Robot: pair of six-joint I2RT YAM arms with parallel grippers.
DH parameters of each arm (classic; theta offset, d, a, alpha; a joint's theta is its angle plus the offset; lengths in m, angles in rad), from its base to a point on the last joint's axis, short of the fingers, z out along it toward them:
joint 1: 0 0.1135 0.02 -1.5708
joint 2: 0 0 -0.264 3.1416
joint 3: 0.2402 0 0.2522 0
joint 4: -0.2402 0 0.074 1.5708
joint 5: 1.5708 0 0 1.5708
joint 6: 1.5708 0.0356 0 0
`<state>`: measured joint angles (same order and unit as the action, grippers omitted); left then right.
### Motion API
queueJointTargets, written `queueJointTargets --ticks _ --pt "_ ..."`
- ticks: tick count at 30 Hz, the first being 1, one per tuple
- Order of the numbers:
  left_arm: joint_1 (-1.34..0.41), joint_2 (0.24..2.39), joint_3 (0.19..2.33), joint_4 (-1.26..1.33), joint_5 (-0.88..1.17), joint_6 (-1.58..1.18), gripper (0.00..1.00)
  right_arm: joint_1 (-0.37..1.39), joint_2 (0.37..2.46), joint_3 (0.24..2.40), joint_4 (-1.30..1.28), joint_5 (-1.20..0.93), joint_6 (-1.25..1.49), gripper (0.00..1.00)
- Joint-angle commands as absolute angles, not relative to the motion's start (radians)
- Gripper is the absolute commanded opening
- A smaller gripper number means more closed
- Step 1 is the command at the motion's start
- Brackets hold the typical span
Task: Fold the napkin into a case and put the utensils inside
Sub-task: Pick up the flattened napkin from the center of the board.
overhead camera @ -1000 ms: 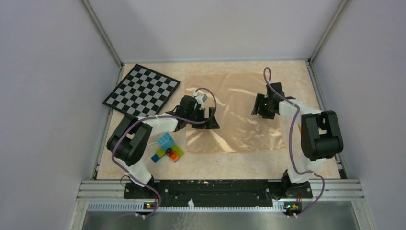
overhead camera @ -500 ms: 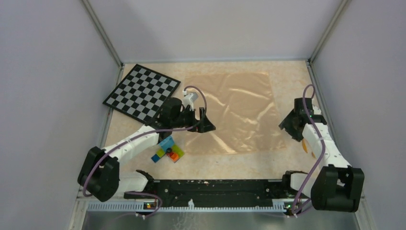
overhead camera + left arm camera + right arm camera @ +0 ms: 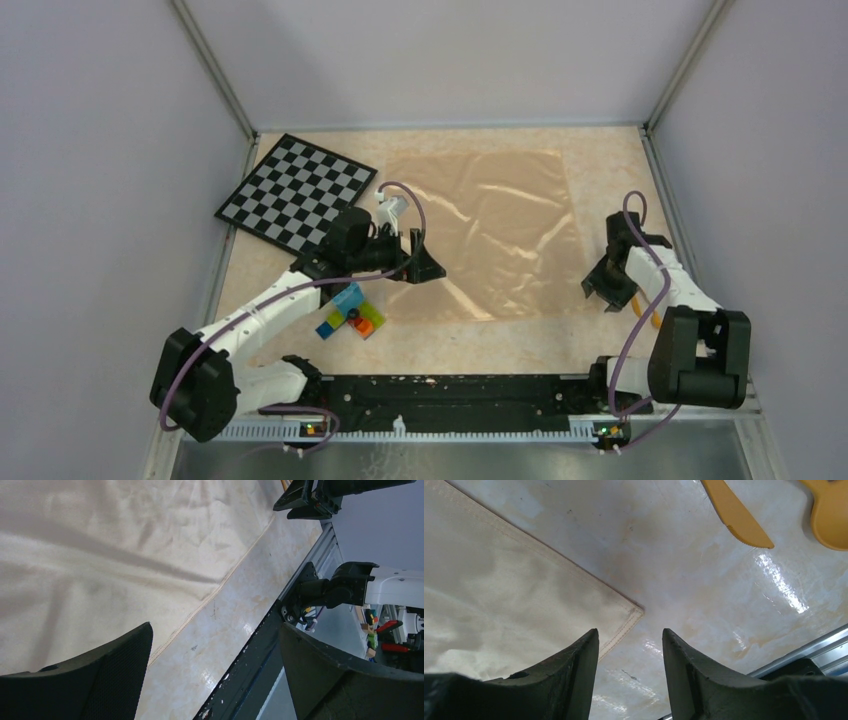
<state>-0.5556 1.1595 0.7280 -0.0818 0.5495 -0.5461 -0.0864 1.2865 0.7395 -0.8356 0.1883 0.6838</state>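
Observation:
The peach napkin (image 3: 485,235) lies spread flat in the middle of the table, lightly creased. My left gripper (image 3: 425,268) hovers over its near left part and is open and empty; in the left wrist view it (image 3: 215,627) straddles the napkin's (image 3: 100,555) near hem. My right gripper (image 3: 600,290) hangs at the napkin's near right corner (image 3: 636,611). It (image 3: 630,631) is open with nothing between the fingers. Two orange-yellow utensils lie on the bare table just beyond that corner: a knife tip (image 3: 736,517) and a broader piece (image 3: 831,517). The right arm largely hides them in the top view.
A black-and-white checkerboard (image 3: 297,188) lies at the back left. A cluster of coloured toy bricks (image 3: 350,312) sits under the left forearm, near the napkin's near left corner. The black base rail (image 3: 450,390) runs along the near edge. Grey walls enclose the table.
The right gripper swung from above the napkin's right half out and back to its near right corner. The left gripper drew back slightly toward the near left, staying open.

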Motion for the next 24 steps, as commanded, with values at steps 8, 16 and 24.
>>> queueJointTargets --ticks 8,16,24 --pt "-0.554 1.167 0.762 -0.103 0.559 -0.461 0.99 -0.093 1.351 0.731 -0.782 0.175 0.732 0.47" --pt "-0.552 1.161 0.763 -0.115 0.532 -0.439 0.99 -0.094 1.385 0.722 -0.748 0.190 0.738 0.46" --pt "-0.550 1.157 0.777 -0.149 0.506 -0.425 0.99 -0.093 1.399 0.686 -0.730 0.201 0.758 0.44"
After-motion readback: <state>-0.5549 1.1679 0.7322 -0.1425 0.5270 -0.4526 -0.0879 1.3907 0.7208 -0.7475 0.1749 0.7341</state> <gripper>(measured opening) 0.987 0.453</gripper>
